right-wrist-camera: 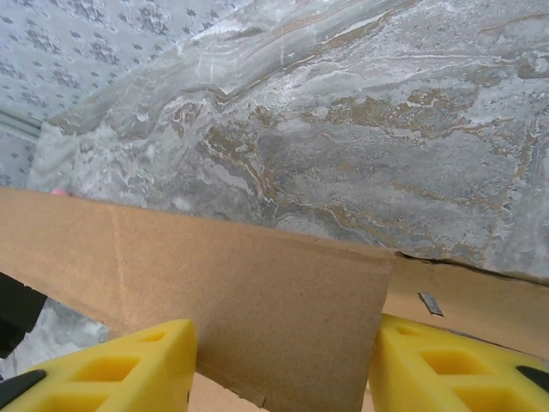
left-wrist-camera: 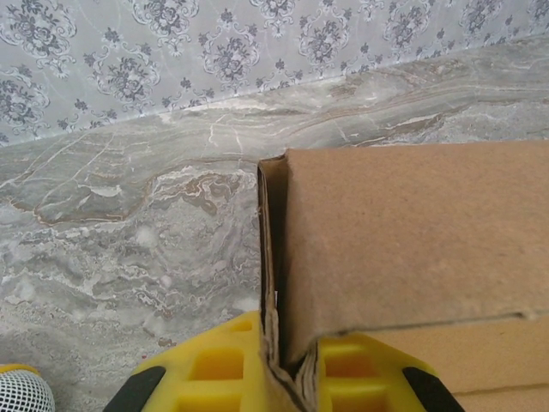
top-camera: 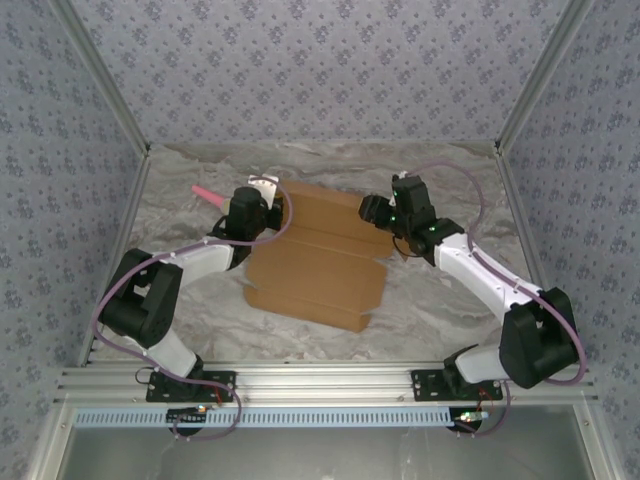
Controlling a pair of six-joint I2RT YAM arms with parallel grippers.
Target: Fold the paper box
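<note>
1. The brown corrugated cardboard paper box (top-camera: 318,262) lies partly folded in the middle of the grey marbled table (top-camera: 450,300), between both arms.
2. My left gripper (left-wrist-camera: 287,360) is pinched tight on an upright wall at the box's far left corner.
3. My right gripper (right-wrist-camera: 283,365) stands half spread with a flap between its fingers; I cannot tell whether they touch it.

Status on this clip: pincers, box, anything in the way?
Left pincer shut on paper box edge. Right pincer open, straddling a flap. Pink stick lies apart.
</note>
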